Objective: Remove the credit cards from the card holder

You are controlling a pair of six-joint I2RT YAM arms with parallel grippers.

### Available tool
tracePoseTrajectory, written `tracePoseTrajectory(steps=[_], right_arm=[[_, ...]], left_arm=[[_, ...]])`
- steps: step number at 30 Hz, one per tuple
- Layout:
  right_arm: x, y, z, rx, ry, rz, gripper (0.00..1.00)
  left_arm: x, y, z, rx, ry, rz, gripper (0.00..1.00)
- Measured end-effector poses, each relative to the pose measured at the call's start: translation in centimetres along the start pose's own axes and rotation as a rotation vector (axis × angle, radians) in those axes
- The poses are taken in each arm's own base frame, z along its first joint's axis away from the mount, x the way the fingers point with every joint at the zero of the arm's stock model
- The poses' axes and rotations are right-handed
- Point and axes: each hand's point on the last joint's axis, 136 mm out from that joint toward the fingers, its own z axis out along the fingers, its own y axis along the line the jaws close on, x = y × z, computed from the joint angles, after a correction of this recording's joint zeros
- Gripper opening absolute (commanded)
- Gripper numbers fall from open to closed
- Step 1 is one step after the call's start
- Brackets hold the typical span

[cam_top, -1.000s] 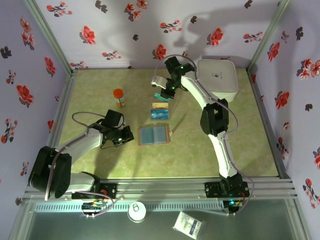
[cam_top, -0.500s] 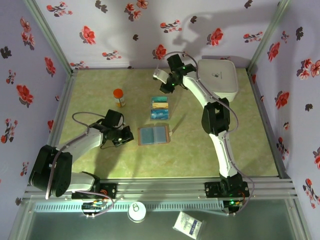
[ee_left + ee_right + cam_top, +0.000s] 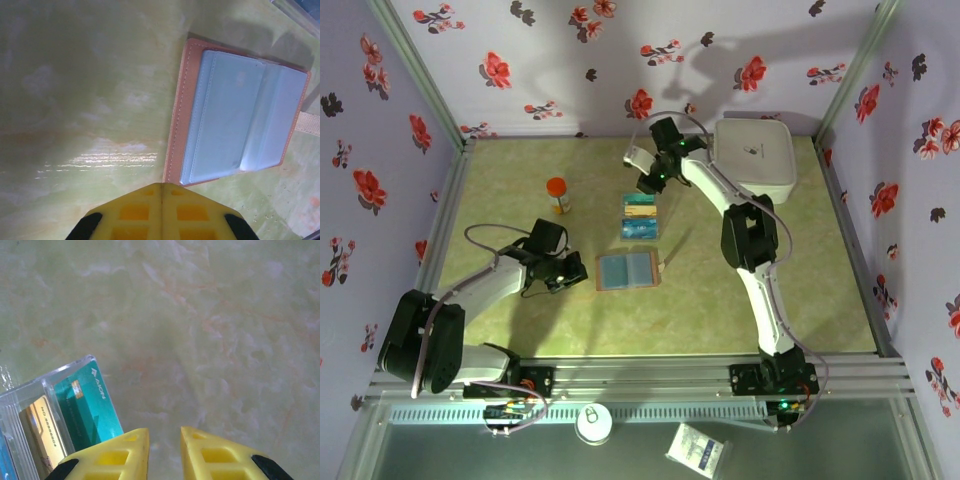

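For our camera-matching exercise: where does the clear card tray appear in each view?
Top external: card tray mid-table, just beyond the open wallet.
Left wrist: card tray as a sliver in the top-right corner, past the wallet.
Right wrist: card tray at lower left, teal card inside.
Shared landmark: the green marbled table.

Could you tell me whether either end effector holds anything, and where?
Nothing is held: the left end effector is shut on nothing, and the right end effector is slightly open and empty.
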Motion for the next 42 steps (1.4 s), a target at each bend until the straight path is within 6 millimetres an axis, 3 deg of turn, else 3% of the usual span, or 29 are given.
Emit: tracePoseTrajectory(steps=[16,28,36,42], right_arm=[[0.3,0.2,1.5,0.007,0.017,-0.005,0.25],[0.3,0.3,1.5,0.005,0.018,-0.007,0.24],[0.1,0.3,0.5,0.015,0.025,-0.001,0.25],[-0.2,0.5,-2.2,0.054,0.016,0.093,0.26]], left_arm=[[0.1,0.1,0.0,-0.004,0.004,-0.002,0.02],[0.1,0.2,0.1,-0.007,0.007,-0.003,0.02],[0.1,0.1,0.2,-0.004,0.008,-0.003,0.02],[0.0,-0.1,0.7,0.009,0.018,-0.003,0.00]])
